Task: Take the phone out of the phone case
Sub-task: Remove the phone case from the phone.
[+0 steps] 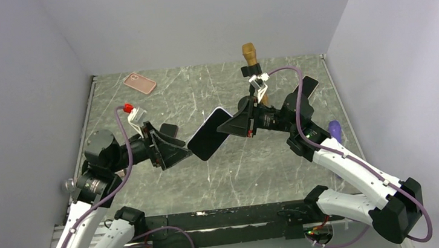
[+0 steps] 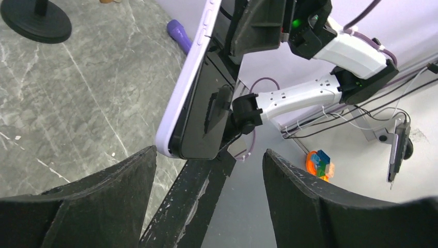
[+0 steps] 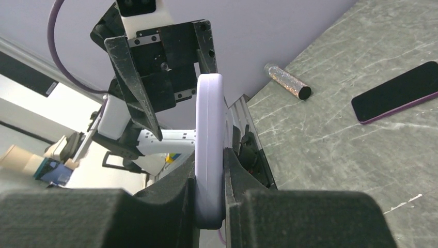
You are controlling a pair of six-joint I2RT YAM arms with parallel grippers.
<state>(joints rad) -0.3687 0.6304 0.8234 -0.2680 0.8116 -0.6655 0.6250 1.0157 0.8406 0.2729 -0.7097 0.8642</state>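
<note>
Above the middle of the surface (image 1: 201, 89), the phone (image 1: 211, 134) in its lilac case (image 3: 208, 150) hangs tilted, with the right end effector (image 1: 224, 127) clamped on its upper end. At the phone's lower end, the left end effector (image 1: 184, 150) has its fingers spread wide apart, gripping nothing. A pink case (image 1: 139, 83) lies flat near the surface's far left corner.

Bright even light, soft shadows, wrist views blurred up close
</note>
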